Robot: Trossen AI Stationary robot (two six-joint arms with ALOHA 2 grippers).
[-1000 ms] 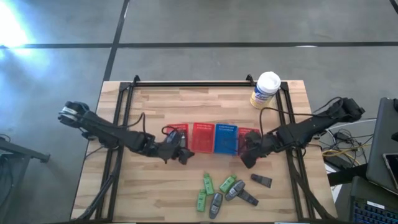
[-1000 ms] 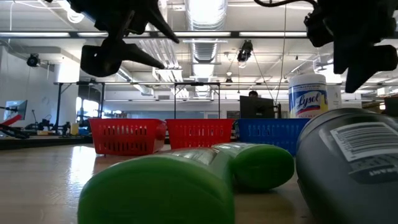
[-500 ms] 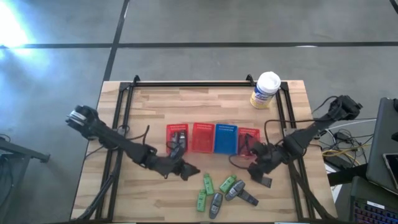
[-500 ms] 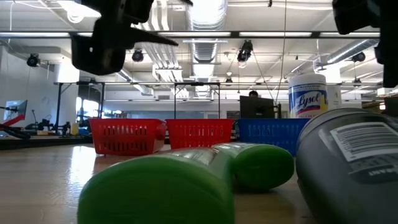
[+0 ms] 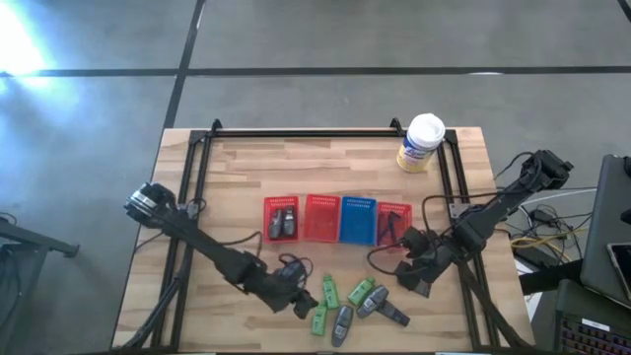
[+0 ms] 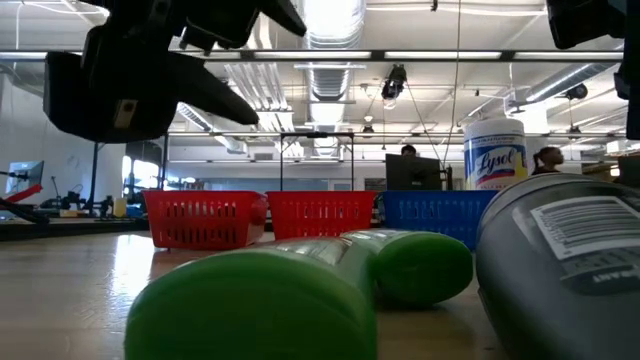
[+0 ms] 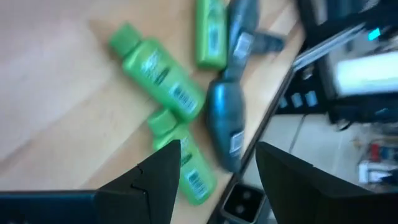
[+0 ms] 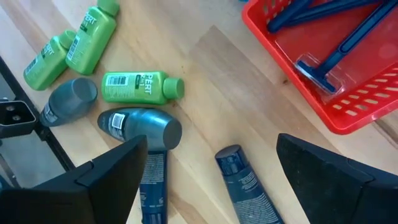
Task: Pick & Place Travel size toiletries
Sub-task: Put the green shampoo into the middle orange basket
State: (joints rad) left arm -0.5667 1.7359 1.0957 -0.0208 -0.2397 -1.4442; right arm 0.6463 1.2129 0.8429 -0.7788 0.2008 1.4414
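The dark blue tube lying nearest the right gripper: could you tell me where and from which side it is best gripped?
Grip the dark blue tube across the middle of its body, coming straight down from above. It lies flat on the table, apart from the other toiletries, so both long sides look free for the open right gripper, which hovers over it.
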